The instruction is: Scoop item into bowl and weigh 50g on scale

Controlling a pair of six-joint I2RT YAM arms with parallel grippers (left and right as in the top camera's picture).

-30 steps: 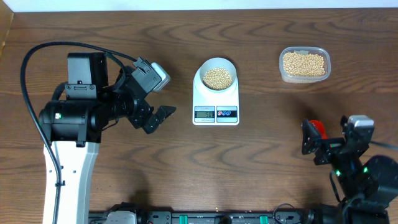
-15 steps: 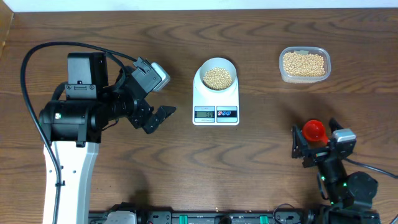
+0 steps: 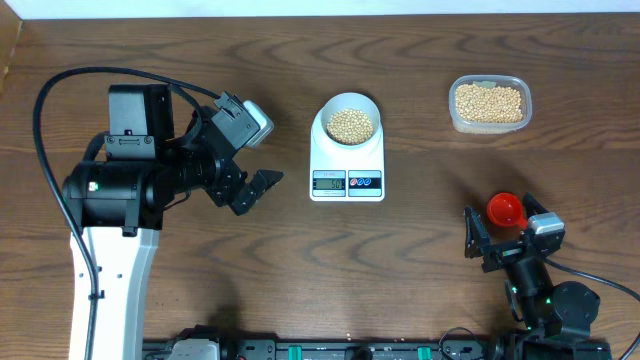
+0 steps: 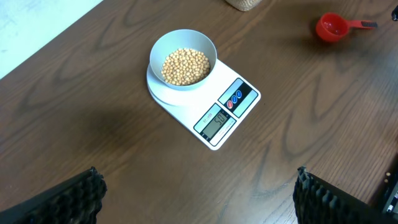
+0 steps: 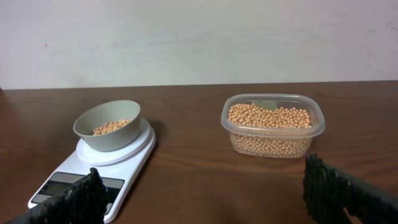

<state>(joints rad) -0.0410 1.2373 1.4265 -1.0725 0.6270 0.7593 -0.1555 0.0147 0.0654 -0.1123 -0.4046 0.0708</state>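
The pale bowl (image 3: 350, 104) (image 4: 163, 45) (image 5: 107, 124) sits on the white scale (image 3: 347, 182) (image 4: 230, 112) (image 5: 68, 183) and holds tan beans (image 3: 351, 124) (image 4: 185, 66). More beans fill the clear tub (image 3: 489, 103) (image 5: 272, 124) at the back right. My left gripper (image 3: 262, 155) (image 4: 199, 199) hangs open left of the scale, with nothing between its fingers. Near the front right my right gripper (image 3: 508, 232) (image 5: 205, 193) is open and empty, facing the scale and tub. A red scoop (image 3: 505, 208) (image 4: 329, 27) lies on the table just beyond it.
The left arm's white base and black cable (image 3: 60, 90) take up the table's left side. A white wall (image 5: 199, 37) stands behind the table's far edge. Black hardware (image 3: 300, 350) lines the front edge.
My right arm has drawn back toward the front edge and shifted left, still near the red scoop, which stays on the table. The left arm has not moved.
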